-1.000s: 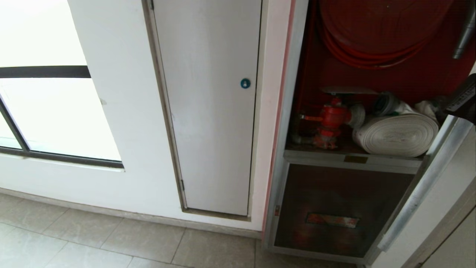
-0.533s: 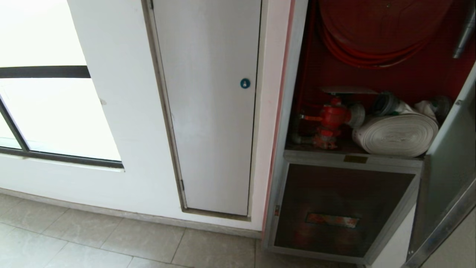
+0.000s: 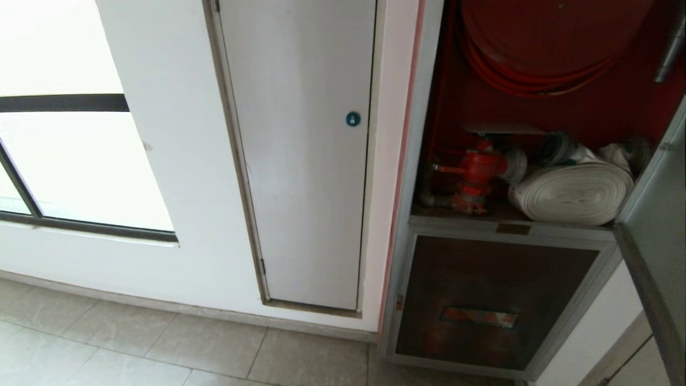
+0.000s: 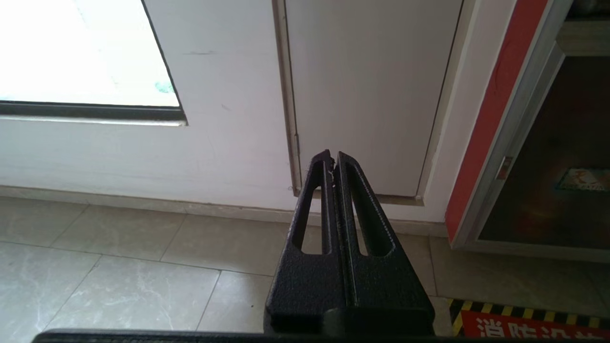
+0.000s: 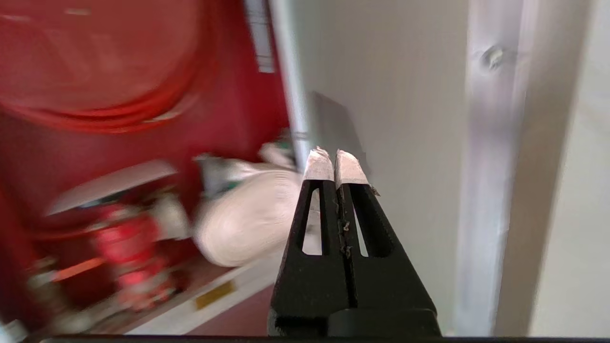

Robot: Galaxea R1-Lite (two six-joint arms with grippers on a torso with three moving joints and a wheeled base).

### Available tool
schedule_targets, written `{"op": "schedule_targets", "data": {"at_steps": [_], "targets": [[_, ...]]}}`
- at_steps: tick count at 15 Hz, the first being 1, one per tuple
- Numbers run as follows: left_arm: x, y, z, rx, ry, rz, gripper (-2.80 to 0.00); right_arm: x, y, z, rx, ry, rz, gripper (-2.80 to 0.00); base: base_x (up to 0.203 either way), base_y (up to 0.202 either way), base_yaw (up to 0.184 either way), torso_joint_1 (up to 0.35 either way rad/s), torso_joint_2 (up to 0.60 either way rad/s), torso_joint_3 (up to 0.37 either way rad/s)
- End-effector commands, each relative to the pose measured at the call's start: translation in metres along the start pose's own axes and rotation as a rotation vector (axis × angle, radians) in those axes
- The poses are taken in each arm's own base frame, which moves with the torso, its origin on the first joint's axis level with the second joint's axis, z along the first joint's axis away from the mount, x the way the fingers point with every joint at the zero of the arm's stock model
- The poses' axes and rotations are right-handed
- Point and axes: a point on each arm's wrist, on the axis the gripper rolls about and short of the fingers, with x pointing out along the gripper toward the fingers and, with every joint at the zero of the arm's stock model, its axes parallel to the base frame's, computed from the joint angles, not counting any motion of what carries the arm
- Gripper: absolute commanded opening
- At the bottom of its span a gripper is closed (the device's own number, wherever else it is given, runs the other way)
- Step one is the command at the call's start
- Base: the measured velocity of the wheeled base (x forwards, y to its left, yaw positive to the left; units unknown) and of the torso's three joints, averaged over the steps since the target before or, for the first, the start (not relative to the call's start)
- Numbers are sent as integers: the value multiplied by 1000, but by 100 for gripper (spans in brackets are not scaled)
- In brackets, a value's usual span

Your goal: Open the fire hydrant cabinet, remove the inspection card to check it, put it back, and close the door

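Our right gripper [image 5: 335, 164], its white-taped black fingers pressed together on nothing, points at the inner face of the door [image 5: 391, 119], the big pane in its brushed silver frame. A second ago that gripper showed at the right edge of the head view, against the door's edge; now it's gone from that view, and the door [image 3: 656, 214] has swung further out, baring more of the opening. So the opening step looks done, we'd say.

Just past the fingertips sits the fire hydrant cabinet [image 5: 143, 124], its red interior on show: the red hose reel [image 3: 541, 48] up top, the red valve [image 3: 479, 171] below beside the white rolled hose [image 3: 573, 193].

The inspection card? We can't find it in any view yet, and that's what we need next.

Our left gripper [image 4: 333, 164] hangs parked low, black fingers closed and empty, facing the plain grey-white panel [image 4: 371, 85] above the tiled floor [image 4: 119, 267].
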Motion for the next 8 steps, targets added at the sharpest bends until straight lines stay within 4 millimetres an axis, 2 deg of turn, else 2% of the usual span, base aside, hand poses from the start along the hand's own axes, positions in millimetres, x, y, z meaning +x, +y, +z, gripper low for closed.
{"op": "schedule_targets", "data": {"at_steps": [1, 8], "targets": [[1, 0, -2, 0, 7, 0, -280, 0, -11, 4, -5, -16, -53, -280, 0, 0, 0, 0, 0, 0], [1, 0, -2, 0, 7, 0, -280, 24, -37, -1, -140, -40, -371, -280, 0, 0, 0, 0, 0, 0]]}}
